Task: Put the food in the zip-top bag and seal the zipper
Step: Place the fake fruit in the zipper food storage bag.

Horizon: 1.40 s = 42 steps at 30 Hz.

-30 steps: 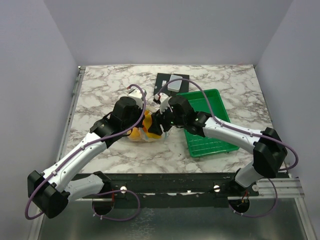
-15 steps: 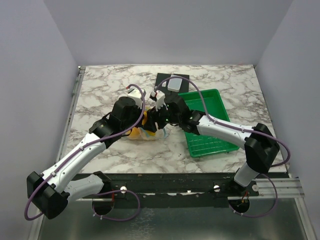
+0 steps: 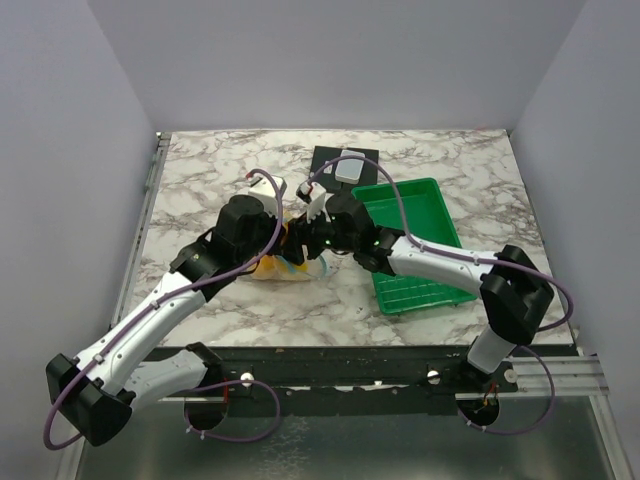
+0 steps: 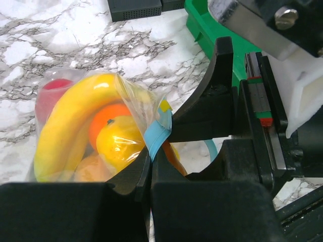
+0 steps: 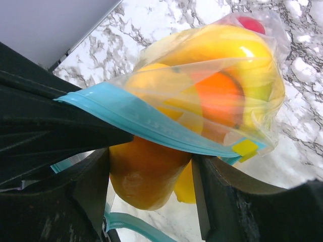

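Observation:
The zip-top bag (image 4: 81,96) lies on the marble with a yellow banana bunch (image 4: 65,126), a red fruit (image 4: 53,85), an orange one (image 4: 108,118) and a yellow round one (image 4: 118,143) inside. My left gripper (image 4: 150,166) is shut on the light-blue zipper (image 4: 156,136) at the bag's mouth, holding that edge up. My right gripper (image 5: 151,191) is shut on an orange-yellow fruit (image 5: 144,171) just under the raised zipper (image 5: 141,121), at the mouth. From above, both grippers meet over the bag (image 3: 283,265), the left gripper (image 3: 288,236) beside the right gripper (image 3: 306,240).
A green tray (image 3: 425,270) stands right of the bag, under my right forearm. A black box (image 3: 340,160) with a pale object on it sits behind the tray. Grey walls close in the table on three sides.
My right gripper has moved left with the fruit, up to the bag's mouth. The left gripper has shifted slightly to the left, still pinching the zipper.

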{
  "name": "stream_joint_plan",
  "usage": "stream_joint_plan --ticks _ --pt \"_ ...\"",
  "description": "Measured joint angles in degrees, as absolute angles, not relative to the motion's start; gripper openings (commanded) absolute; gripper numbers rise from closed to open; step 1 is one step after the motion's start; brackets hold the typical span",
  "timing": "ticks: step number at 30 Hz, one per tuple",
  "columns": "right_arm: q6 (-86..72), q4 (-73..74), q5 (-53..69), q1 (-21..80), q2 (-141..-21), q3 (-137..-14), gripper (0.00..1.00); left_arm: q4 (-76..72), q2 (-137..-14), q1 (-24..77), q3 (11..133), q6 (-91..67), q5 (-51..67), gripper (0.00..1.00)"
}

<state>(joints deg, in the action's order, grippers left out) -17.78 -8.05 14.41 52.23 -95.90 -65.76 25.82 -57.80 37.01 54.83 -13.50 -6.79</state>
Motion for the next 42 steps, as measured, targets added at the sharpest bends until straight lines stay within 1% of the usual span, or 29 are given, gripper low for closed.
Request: stream_joint_plan --ticks 5,10,24,29,42 --pt "-19.8 -11.9 13.0 52.9 -96.6 -65.3 0.32 25.8 -56.2 36.8 54.7 -13.2 -6.8 0.00" --pt "-21.1 -13.7 10.0 54.2 -97.5 -65.3 0.51 25.9 -55.4 36.4 54.5 -12.8 -6.9 0.00" --pt "-22.0 -12.6 5.0 55.1 -97.6 -65.3 0.77 25.8 -55.4 36.2 54.3 -12.8 -7.2 0.00" --pt "-22.0 -11.1 3.6 55.2 -96.4 -64.9 0.79 25.2 -55.4 36.2 54.3 -13.0 -6.8 0.00" --pt "-22.6 -6.2 -0.3 55.3 -87.3 -63.0 0.80 24.5 -55.4 35.9 54.3 -13.4 -6.6 0.00"
